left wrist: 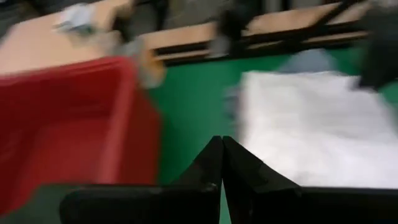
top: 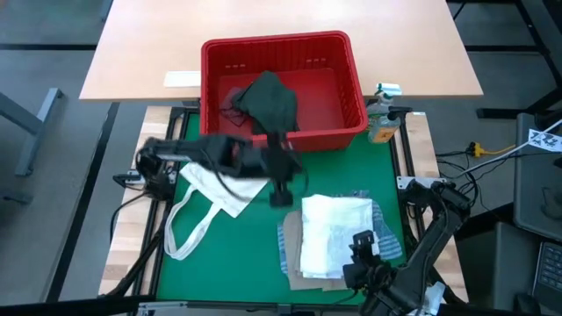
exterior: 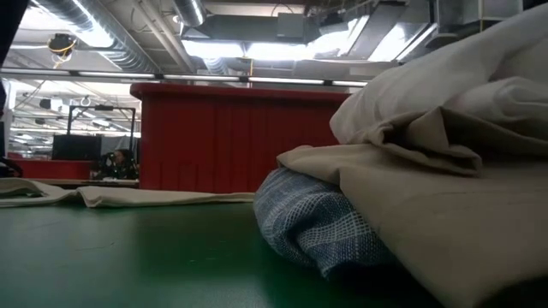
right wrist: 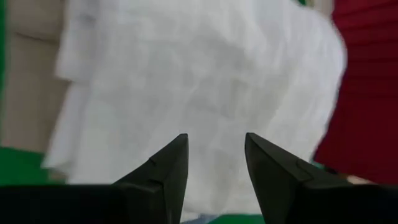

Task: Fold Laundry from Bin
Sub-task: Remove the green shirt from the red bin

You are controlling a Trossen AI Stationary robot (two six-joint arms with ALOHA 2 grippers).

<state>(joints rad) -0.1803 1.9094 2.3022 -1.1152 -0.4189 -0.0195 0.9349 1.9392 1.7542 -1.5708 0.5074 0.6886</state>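
Laundry (top: 334, 235) is lying folded near the table's front edge; right gripper (right wrist: 216, 165) is gaping above it, left gripper (top: 281, 195) pinched empty.

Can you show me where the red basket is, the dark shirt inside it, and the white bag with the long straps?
Red rectangular plastic basket (top: 356, 83): high view, right wall.
Dark green-grey top (top: 270, 101): high view, middle of the crumpled cloth.
White tote bag with long straps (top: 219, 190): high view, bag's body.
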